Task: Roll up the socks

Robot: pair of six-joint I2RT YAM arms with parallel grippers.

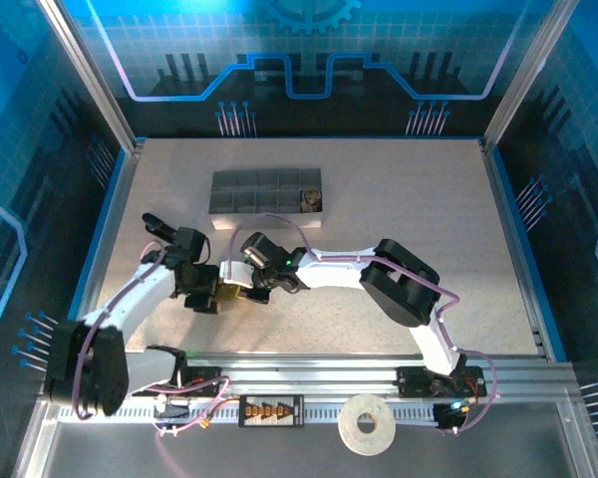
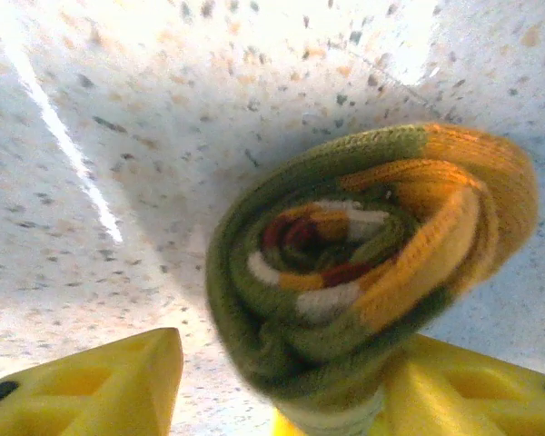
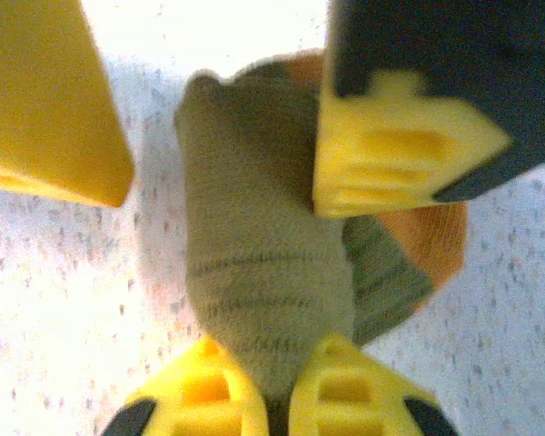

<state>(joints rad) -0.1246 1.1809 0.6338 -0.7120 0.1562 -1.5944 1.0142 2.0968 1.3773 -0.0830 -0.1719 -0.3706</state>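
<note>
Socks (image 3: 254, 245) — right claw (image 3: 274, 352) pinching edge, tray (image 1: 239, 184) well apart

- olive green sock (image 2: 345, 272): rolled in a tight bundle, orange toe outermost, striped spiral end showing, on speckled bench (image 2: 118, 118)
- beige-brown sock (image 1: 310, 202): bundled in grey tray (image 1: 241, 189), near-right compartment

Left arm (image 1: 145, 294) and right arm (image 1: 339, 267): white links, black joints, purple cables (image 1: 446, 296) looped everywhere, chunky yellow ribbed fingertips (image 3: 345, 392).
</note>
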